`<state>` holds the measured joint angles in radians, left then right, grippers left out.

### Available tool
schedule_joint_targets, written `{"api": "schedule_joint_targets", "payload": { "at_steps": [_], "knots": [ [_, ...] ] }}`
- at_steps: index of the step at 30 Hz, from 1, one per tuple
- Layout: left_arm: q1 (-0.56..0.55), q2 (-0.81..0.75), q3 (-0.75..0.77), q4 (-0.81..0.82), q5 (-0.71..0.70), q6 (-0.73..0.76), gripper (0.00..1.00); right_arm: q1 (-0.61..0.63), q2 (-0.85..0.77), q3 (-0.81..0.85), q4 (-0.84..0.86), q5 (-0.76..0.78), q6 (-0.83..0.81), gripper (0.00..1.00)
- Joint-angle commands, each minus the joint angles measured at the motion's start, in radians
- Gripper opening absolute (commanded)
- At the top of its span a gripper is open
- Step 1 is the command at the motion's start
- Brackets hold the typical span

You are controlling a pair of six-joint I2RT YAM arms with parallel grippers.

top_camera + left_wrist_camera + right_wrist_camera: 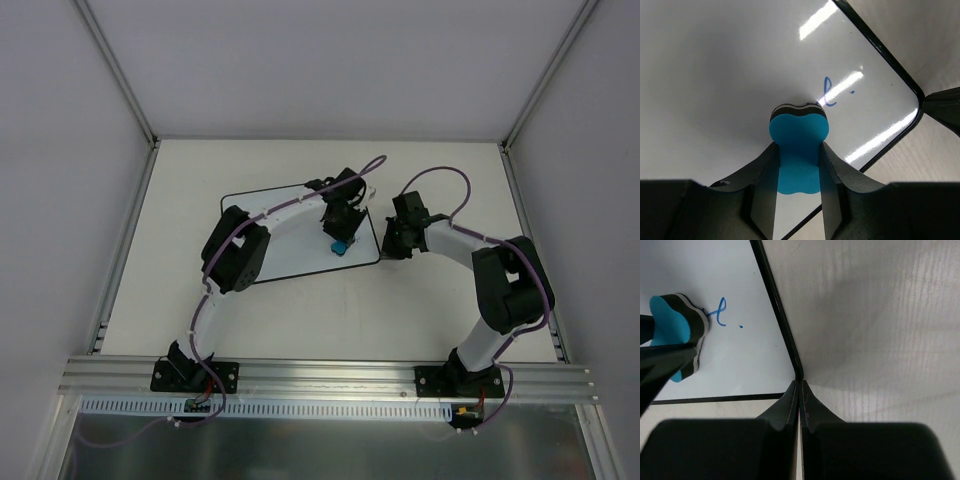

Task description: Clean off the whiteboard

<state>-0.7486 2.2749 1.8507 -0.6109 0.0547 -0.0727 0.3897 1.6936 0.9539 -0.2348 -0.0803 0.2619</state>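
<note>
**Eraser pressed to the board beside the blue mark, with the other arm bracing the board's corner.**

The whiteboard point(296, 248) lies flat on the table point(450, 200), left of centre in the top view. The left gripper point(798, 170) is clamped on the blue eraser point(799, 131), one finger on each flank. It holds the eraser upright with its dark felt face on the board, just beside a small blue scrawl point(827, 92) with a dot near the board's right-hand corner, which looks well placed for a wipe across it. The right gripper point(800, 390) has its jaws together and holds nothing. Its tips touch the black border at that corner, probably to keep the board from sliding under the rubbing.
</note>
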Motion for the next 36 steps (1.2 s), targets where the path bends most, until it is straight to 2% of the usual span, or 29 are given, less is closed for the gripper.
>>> {"api": "schedule_joint_targets", "payload": {
  "at_steps": [1,9,16,20,23,27,36],
  "knots": [
    [0.087,0.028,-0.129,-0.092,0.036,-0.082,0.0,0.012,0.026,-0.009,-0.04,-0.006,-0.018,0.0],
    [0.089,-0.084,-0.371,-0.087,0.074,-0.148,0.0,0.031,-0.024,-0.079,-0.038,-0.009,-0.001,0.0],
    [0.08,-0.216,-0.596,-0.081,0.047,-0.174,0.0,0.066,-0.129,-0.162,-0.04,-0.026,0.016,0.0],
    [0.075,-0.29,-0.659,-0.078,0.018,-0.19,0.0,0.078,-0.17,-0.182,-0.04,-0.033,0.022,0.01],
    [0.08,-0.344,-0.645,-0.081,-0.027,-0.206,0.0,0.08,-0.202,-0.178,-0.04,-0.024,0.004,0.09],
    [0.135,-0.368,-0.53,-0.082,-0.117,-0.234,0.0,0.078,-0.227,-0.149,-0.041,0.01,-0.032,0.26],
    [0.23,-0.264,-0.25,-0.082,-0.266,-0.211,0.0,0.08,-0.143,-0.023,-0.018,-0.001,-0.136,0.29]
  ]
}}
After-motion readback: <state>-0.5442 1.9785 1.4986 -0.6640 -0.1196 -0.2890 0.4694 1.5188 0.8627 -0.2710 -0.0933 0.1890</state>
